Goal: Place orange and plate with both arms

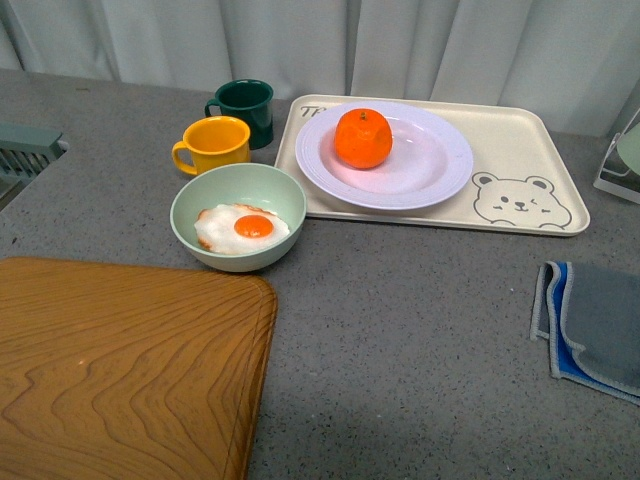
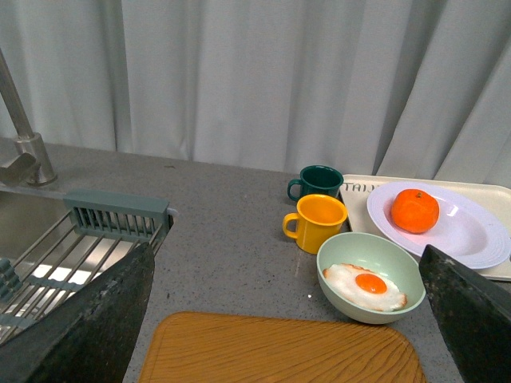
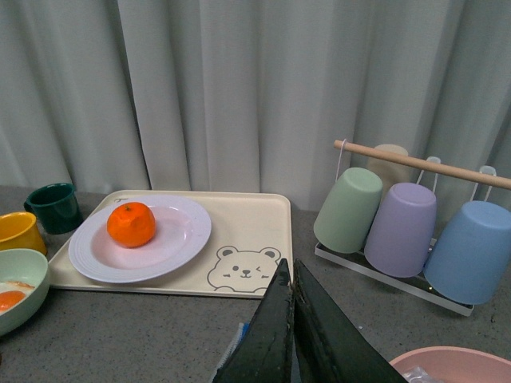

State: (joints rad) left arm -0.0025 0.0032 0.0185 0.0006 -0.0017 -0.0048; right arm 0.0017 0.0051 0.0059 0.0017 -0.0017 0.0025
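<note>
The orange point(image 1: 363, 138) sits on the left part of the pale lilac plate point(image 1: 430, 165). The plate rests on the cream bear tray point(image 1: 520, 190) at the back of the counter. Both also show in the left wrist view, orange point(image 2: 414, 211) and plate point(image 2: 471, 231), and in the right wrist view, orange point(image 3: 132, 224) and plate point(image 3: 172, 239). Neither arm shows in the front view. My left gripper point(image 2: 287, 319) is open and empty, well back from the tray. My right gripper point(image 3: 290, 275) is shut and empty, above the counter, well back from the tray.
A pale green bowl point(image 1: 190, 215) with a fried egg, a yellow mug point(image 1: 213, 143) and a dark green mug point(image 1: 245, 108) stand left of the tray. A wooden board point(image 1: 120, 370) lies front left, a blue-grey cloth point(image 1: 595, 330) right. Sink rack point(image 2: 56, 263); cup rack point(image 3: 403, 219); pink bowl point(image 3: 451, 367).
</note>
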